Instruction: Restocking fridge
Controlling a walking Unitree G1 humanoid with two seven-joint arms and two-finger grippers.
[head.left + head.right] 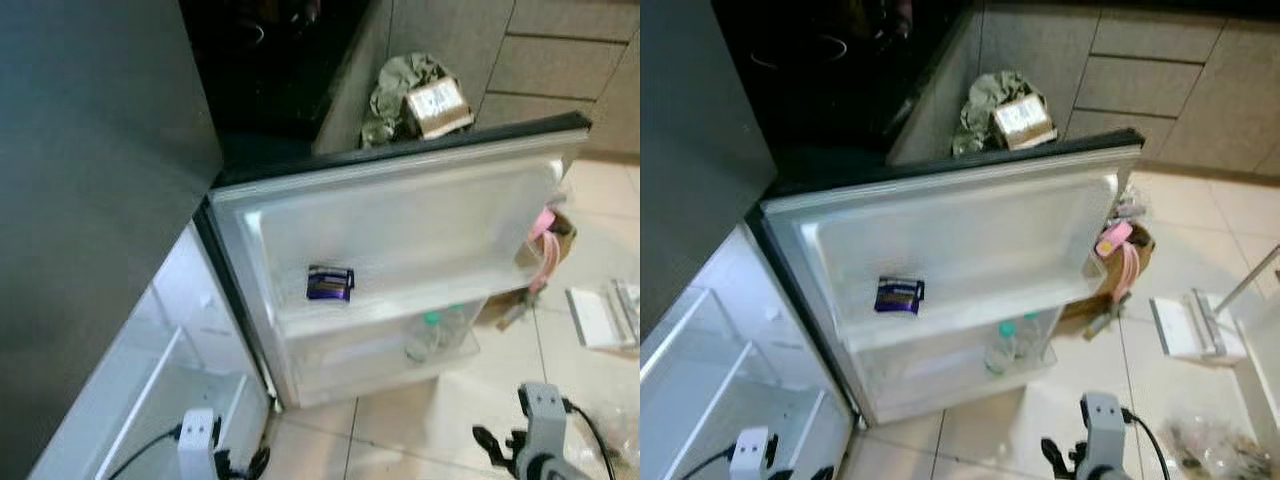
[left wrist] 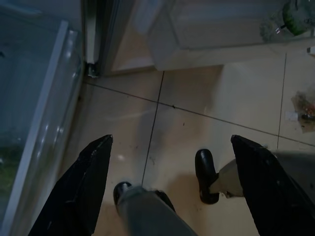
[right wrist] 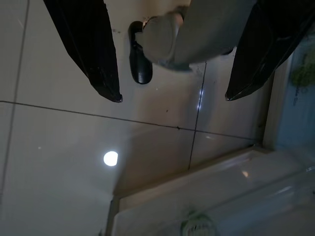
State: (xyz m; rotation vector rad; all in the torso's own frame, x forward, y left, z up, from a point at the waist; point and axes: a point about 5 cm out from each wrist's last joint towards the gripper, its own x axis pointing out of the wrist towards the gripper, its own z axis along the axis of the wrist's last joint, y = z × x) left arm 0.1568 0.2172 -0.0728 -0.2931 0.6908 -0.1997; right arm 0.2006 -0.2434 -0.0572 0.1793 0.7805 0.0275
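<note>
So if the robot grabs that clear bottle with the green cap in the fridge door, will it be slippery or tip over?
The bottle looks like thin clear plastic, so probably light and squashy. Smooth sides may be a bit slippery. It looks upright in the lower door shelf, whose rail should keep it from tipping.

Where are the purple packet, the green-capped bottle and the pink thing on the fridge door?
purple packet (image 1: pixel 899 296), right eye view, middle of its front, upper door shelf.
green-capped bottle (image 1: pixel 1004 346), right eye view, clear body, lower door shelf.
pink thing (image 1: pixel 1114 240), right eye view, upper end, at the door's outer edge.

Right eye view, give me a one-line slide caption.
Open fridge door with a dark packet on its upper shelf, bottles below; both arms low over the tiled floor.
</note>
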